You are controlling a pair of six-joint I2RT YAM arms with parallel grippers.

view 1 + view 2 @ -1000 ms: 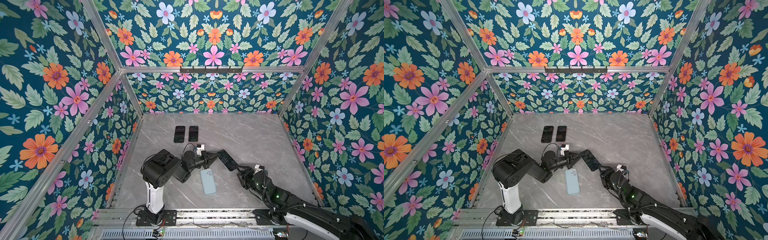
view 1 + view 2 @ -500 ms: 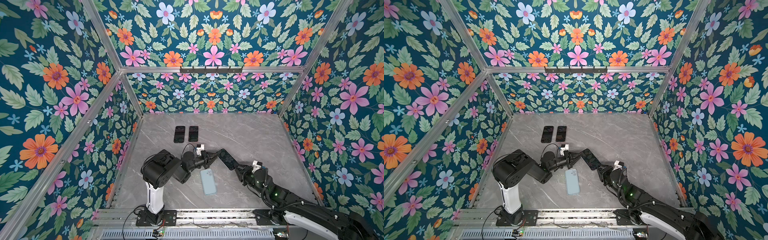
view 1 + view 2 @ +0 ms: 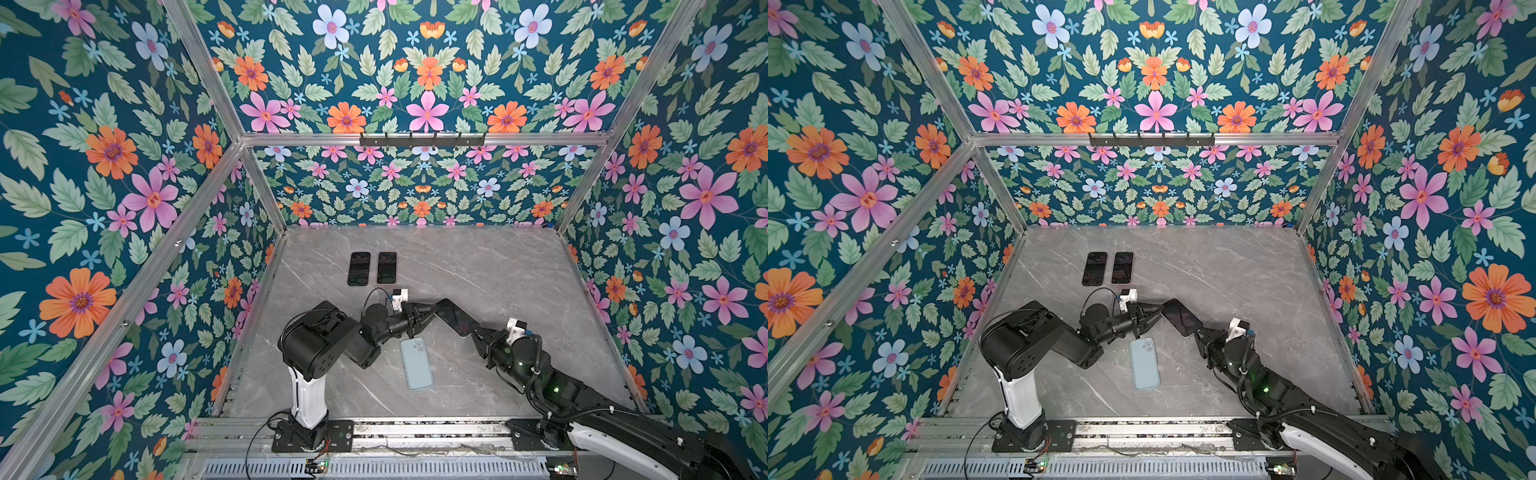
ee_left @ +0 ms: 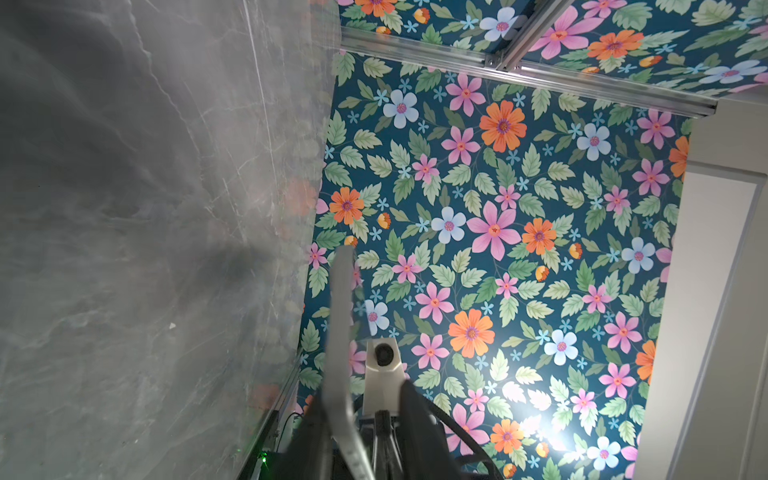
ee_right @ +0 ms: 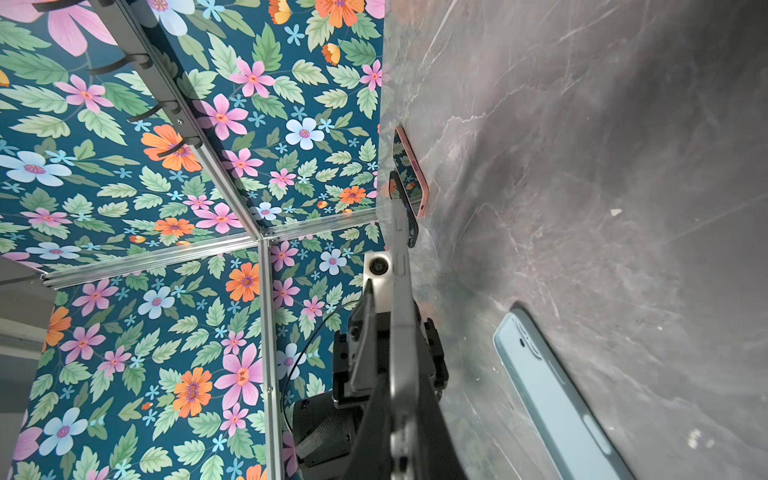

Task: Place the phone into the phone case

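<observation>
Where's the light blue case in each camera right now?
In a top view: light blue case lies flat on the table, front centre.
In a top view: the case, same place.
Left wrist: not in it.
Right wrist: case on the table beside the dark phone, edge-on.
Shared landmark: that raised dark phone, edge-on in left wrist too.

The phone (image 3: 455, 318) is hanging above the table (image 3: 519, 270), between our left gripper (image 3: 429, 314) and our right gripper (image 3: 474, 331). The phone case (image 3: 417, 365) is lying on the table just in front of them. We are seeing two more phones (image 3: 359, 268) lying side by side farther back.
</observation>
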